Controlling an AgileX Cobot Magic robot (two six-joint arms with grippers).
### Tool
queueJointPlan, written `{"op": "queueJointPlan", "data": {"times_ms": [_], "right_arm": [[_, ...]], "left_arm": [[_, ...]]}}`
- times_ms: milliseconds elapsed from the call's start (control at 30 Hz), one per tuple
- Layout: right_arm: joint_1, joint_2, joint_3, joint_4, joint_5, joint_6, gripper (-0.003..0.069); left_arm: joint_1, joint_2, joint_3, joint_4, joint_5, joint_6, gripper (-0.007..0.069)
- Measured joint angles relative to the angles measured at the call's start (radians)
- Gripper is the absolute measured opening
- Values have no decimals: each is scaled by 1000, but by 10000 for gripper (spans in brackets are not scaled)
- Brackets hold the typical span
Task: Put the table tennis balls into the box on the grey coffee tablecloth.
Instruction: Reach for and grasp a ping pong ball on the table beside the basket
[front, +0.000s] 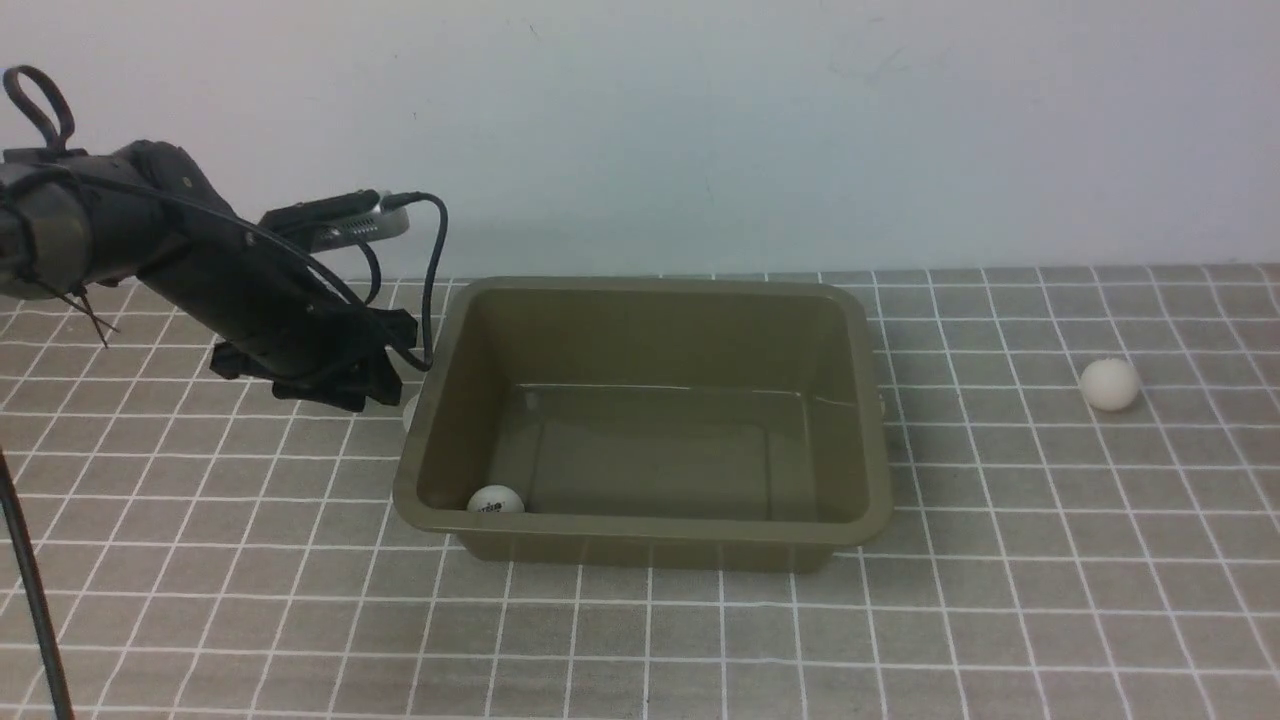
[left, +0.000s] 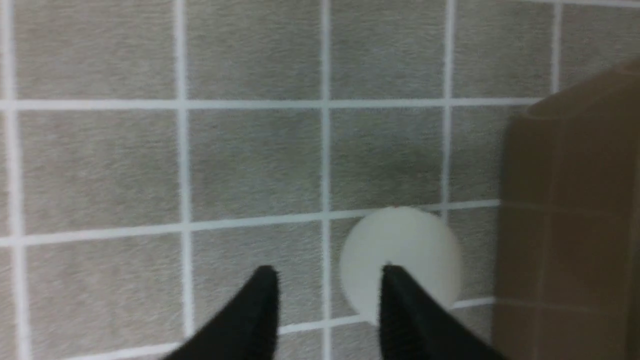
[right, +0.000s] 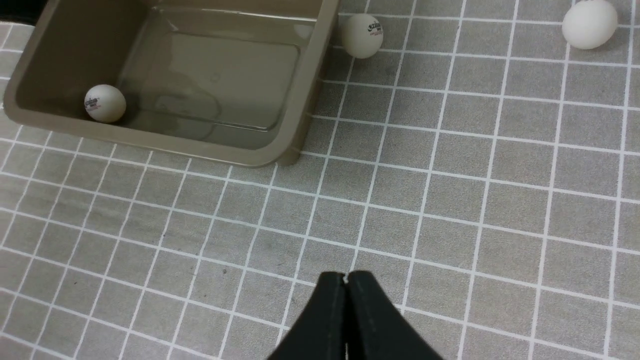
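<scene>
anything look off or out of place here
Nothing is spilled or broken. One oddity: the left arm's open jaws sit off-centre over the ball by the box's left wall, one jaw above it rather than one each side. Two other balls lie loose on the cloth.

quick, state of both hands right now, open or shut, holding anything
Left hand: open, holding nothing; a small matte white table tennis ball lies by one fingertip, not between them.
Right hand: shut, holding nothing.
</scene>
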Motion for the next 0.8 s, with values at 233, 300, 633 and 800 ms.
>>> {"op": "queueJointPlan", "data": {"times_ms": [233, 300, 633, 800], "right_arm": [[0, 0, 0, 13, 1, 0, -9], [0, 0, 0, 13, 1, 0, -9], [0, 0, 0, 19, -1, 0, -9], [0, 0, 0, 22, -2, 0, -9]], "left_arm": [[-2, 13, 0, -66, -25, 53, 529], [-7, 24, 0, -71, -23, 55, 542], [-51, 76, 0, -74, -48, 71, 531], [-51, 79, -1, -32, -46, 71, 353]]}}
